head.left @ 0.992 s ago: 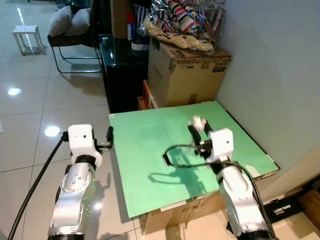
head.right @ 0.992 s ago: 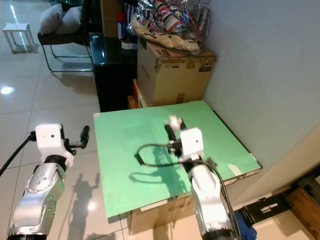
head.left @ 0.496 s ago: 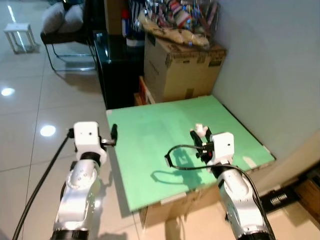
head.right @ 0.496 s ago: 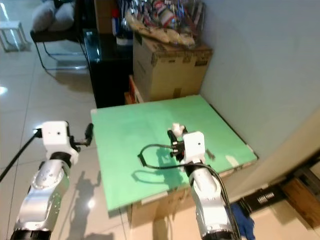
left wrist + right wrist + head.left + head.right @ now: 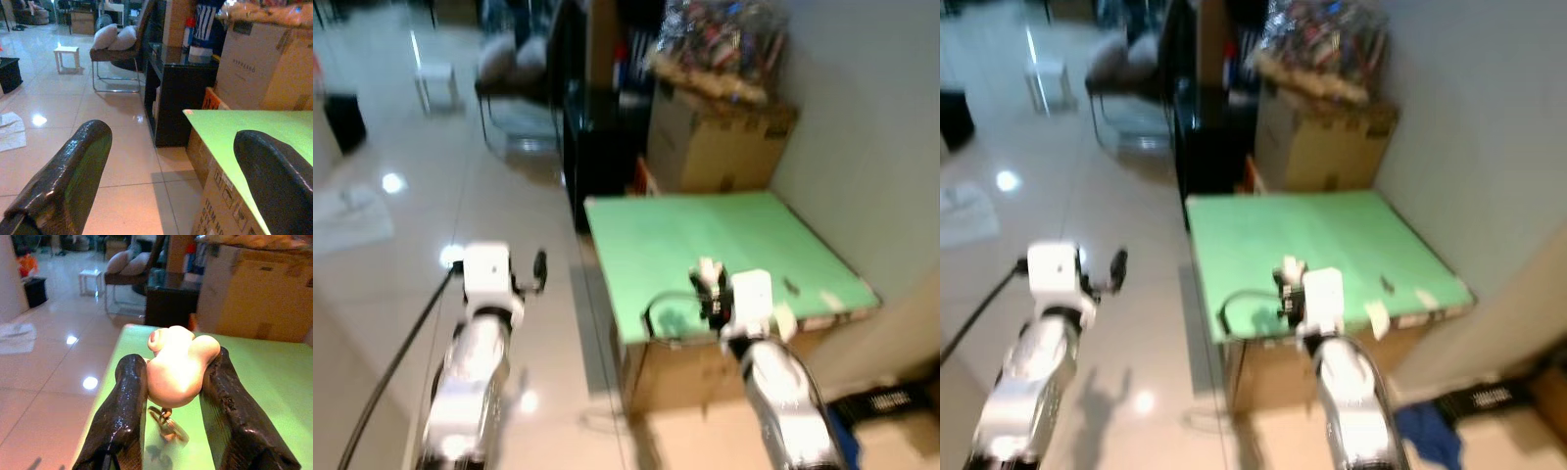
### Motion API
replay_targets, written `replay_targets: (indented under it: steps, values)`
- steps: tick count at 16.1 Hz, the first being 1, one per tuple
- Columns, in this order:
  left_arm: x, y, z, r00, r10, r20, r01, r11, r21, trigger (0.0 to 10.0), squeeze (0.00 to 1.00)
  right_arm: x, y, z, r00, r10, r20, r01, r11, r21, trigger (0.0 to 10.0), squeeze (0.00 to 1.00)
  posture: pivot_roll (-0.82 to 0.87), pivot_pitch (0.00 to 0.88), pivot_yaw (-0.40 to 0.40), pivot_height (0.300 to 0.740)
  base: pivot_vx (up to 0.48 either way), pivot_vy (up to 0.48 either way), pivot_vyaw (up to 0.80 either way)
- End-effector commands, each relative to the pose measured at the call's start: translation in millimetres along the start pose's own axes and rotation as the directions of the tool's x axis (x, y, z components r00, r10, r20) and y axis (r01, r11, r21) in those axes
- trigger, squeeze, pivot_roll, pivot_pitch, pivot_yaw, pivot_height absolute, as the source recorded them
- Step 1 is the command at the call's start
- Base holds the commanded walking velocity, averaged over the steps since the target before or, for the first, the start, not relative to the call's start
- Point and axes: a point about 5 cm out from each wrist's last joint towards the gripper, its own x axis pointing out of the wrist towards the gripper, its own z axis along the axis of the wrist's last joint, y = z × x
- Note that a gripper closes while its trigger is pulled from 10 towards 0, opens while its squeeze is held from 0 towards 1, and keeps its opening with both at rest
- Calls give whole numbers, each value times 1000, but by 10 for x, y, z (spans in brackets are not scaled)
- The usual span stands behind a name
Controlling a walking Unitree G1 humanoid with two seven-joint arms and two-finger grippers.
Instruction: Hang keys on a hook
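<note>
My right gripper is shut on the keys' cream-coloured rounded charm, which sits pinched between its two black fingers. A small metal ring with keys dangles beneath the charm, above the green board. In the eye views this gripper hovers over the board's near edge. My left gripper is open and holds nothing; it hangs over the tiled floor, left of the board. Both eye views are blurred, and I can make out no hook.
The green board rests on a cardboard box. Behind it stand a larger cardboard box with a bag of goods on top, a black cabinet and a chair with cushions. The wall runs along the right. Open tiled floor lies left.
The whole picture has shifted and blurred, so the camera has moved; the board now lies farther off and more floor shows. My right gripper still holds the charm, now near the board's front edge.
</note>
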Motion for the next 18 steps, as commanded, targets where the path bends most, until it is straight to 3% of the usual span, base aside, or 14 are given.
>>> replay_targets:
  steps: [1, 11, 12, 13, 14, 18]
  values:
    - [0, -54, 68, 999, -18, 32, 17, 1000, 6, 10000, 0, 19, -77, 48, 1000, -20, 7, 20, 1000, -8, 0, 0, 8, 0, -72, 740, 0, -480, 669]
    - [-105, -59, -11, 1000, -4, 18, 3, 1000, 16, 10000, 0, 63, -47, -14, 999, 1, -32, 0, 999, 32, 0, 0, 20, 0, -77, 740, 0, -480, 588]
    - [-101, -82, 0, 1000, -16, 20, 17, 999, -34, 10000, 0, 70, -40, -24, 999, 7, -36, -6, 999, 32, 0, 0, 21, 0, -79, 740, 0, 0, 569]
    - [-100, -86, 8, 999, -24, 26, 25, 999, -36, 10000, 0, 73, -43, -26, 999, 8, -37, -7, 999, 32, 0, 0, 20, 0, -78, 740, 0, 0, 575]
    - [-100, -84, 15, 999, -26, 31, 26, 1000, 2, 10000, 0, 76, -46, -27, 999, 8, -38, -7, 999, 32, 0, 0, 20, 0, -79, 740, 0, 0, 569]
    - [-111, -112, -16, 1000, -23, 19, 23, 999, 27, 10000, 0, 76, -60, -36, 999, 9, -46, -8, 1000, 27, 0, 0, 15, 0, -80, 740, 0, -437, 573]
